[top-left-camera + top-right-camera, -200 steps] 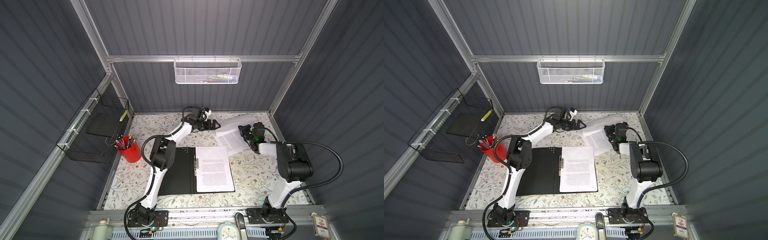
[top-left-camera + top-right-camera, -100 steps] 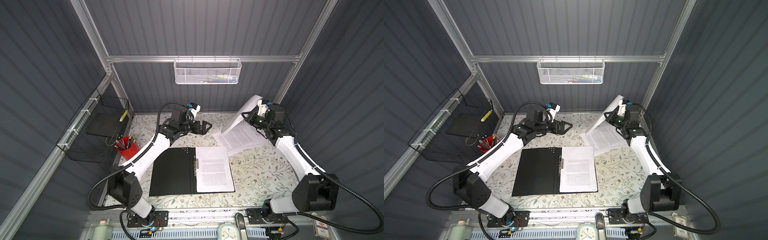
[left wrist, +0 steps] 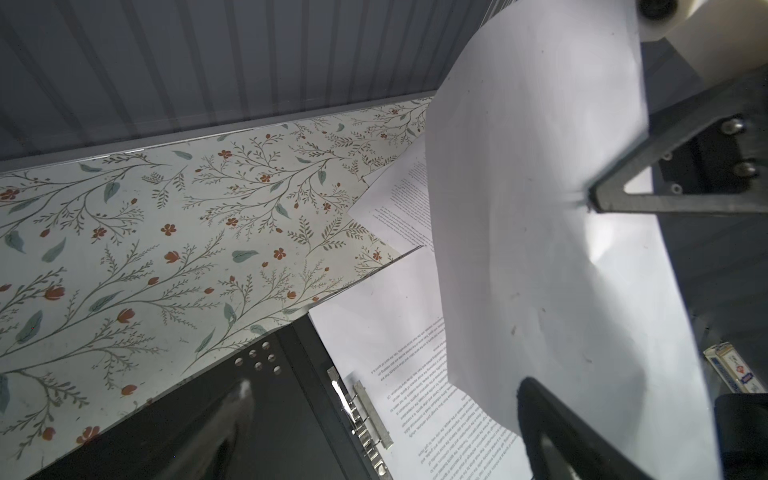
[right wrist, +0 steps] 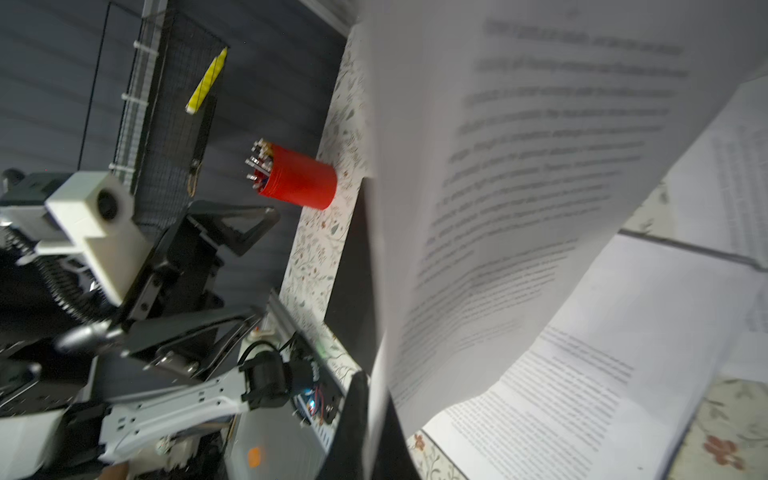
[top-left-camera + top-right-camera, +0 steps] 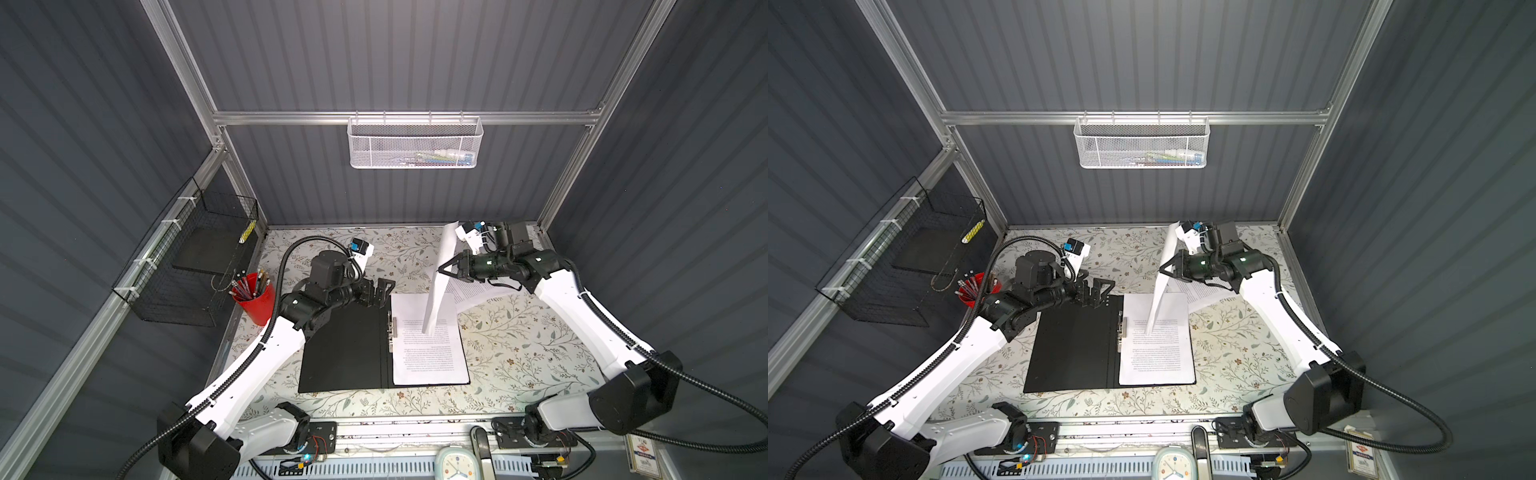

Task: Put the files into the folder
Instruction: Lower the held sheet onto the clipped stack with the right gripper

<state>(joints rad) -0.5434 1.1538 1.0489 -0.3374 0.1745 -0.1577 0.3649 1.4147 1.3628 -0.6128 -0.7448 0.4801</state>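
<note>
Right gripper (image 5: 441,269) clamped on one sheet (image 5: 438,299), lifted off pile (image 5: 473,293) on table (image 5: 519,345) and swung over open folder (image 5: 345,353). Its lower edge hangs above filed sheet (image 5: 428,357); contact unclear. Left gripper (image 5: 380,291) wide open, empty, pulled back to folder's far edge. Likely next: lay sheet flat; pile remains.

Both top views look evenly lit, soft light from overhead: the flowery surface (image 5: 519,332) is bright, the dark walls (image 5: 83,166) stay dim. Wrist views are rougher. The sheet (image 4: 540,166) right by the right tool (image 5: 439,269) is smeared, text mostly unreadable, while the red cup (image 4: 303,178) beyond it comes out sharper. The black folder (image 3: 237,399) just below the left tool (image 5: 380,294) stays dark.
</note>
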